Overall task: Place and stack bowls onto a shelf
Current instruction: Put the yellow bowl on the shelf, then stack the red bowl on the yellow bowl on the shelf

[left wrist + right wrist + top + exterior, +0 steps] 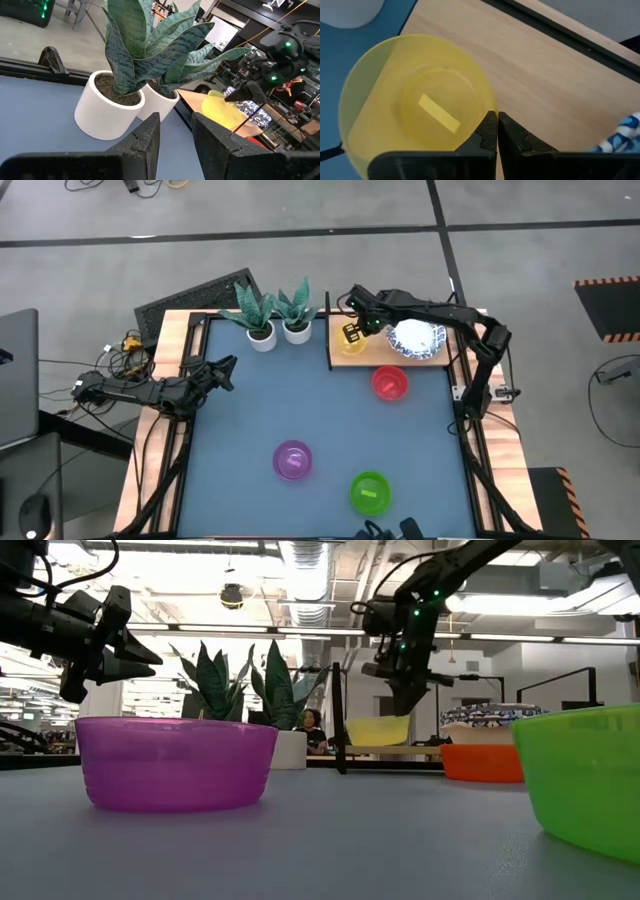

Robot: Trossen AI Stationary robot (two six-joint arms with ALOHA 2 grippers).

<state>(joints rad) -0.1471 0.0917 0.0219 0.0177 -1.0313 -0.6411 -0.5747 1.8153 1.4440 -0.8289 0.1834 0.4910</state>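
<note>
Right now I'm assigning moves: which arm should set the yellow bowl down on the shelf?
Right. The right gripper already pinches the yellow bowl over the shelf; the left gripper idles at the table's left edge.

The yellow bowl sits upright at the left end of the light wooden shelf, its rim well back from the shelf's front edge, a pale strip lying in its bottom, with the white blue-rimmed bowls stacked at the shelf's right end. Down on the blue-grey top the red bowl stands just in front of the shelf. The purple bowl and green bowl sit well apart from it nearer the front, all upright.
</note>
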